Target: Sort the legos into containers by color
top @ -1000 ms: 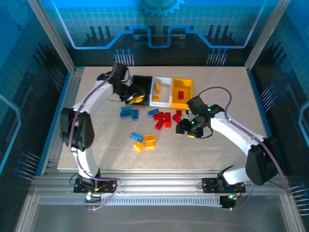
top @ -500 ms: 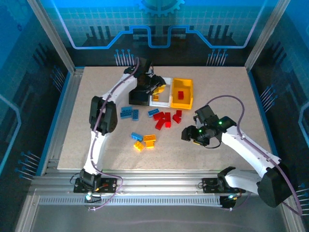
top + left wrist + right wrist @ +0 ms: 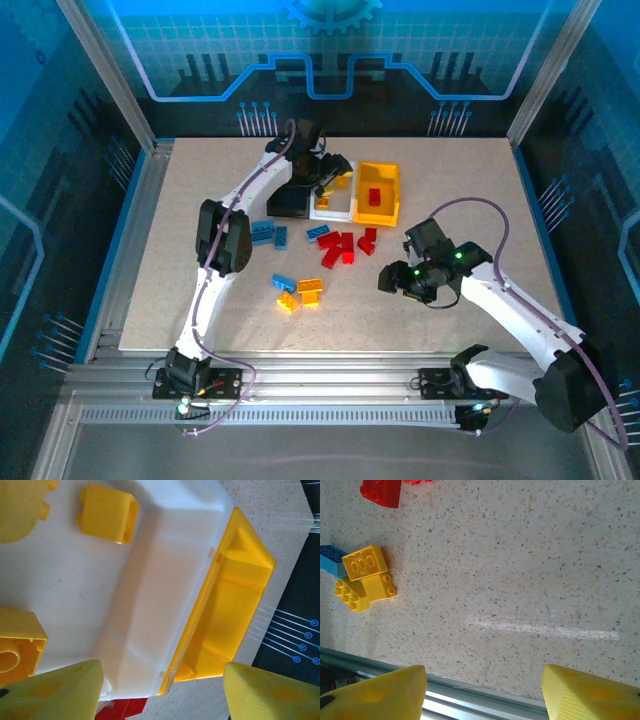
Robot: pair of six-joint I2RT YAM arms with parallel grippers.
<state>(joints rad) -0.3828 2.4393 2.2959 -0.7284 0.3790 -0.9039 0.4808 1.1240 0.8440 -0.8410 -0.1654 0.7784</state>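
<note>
Hovering over the white bin (image 3: 338,209) at the far middle with the left gripper (image 3: 161,672), fingers (image 3: 65,692) parted fairly wide around nothing. Shows yellow bricks (image 3: 107,512) lying inside that bin, with the black bin (image 3: 288,202) just beside it on the left and the yellow bin (image 3: 388,180), holding a red brick (image 3: 374,196), on its right. Hangs the right gripper (image 3: 484,675) over bare table (image 3: 530,570) right of the loose pile, likewise spread and empty. Finds blue bricks (image 3: 262,233) and a red cluster (image 3: 340,246) mid-table, and a blue-and-yellow clump (image 3: 298,292) nearer.
</note>
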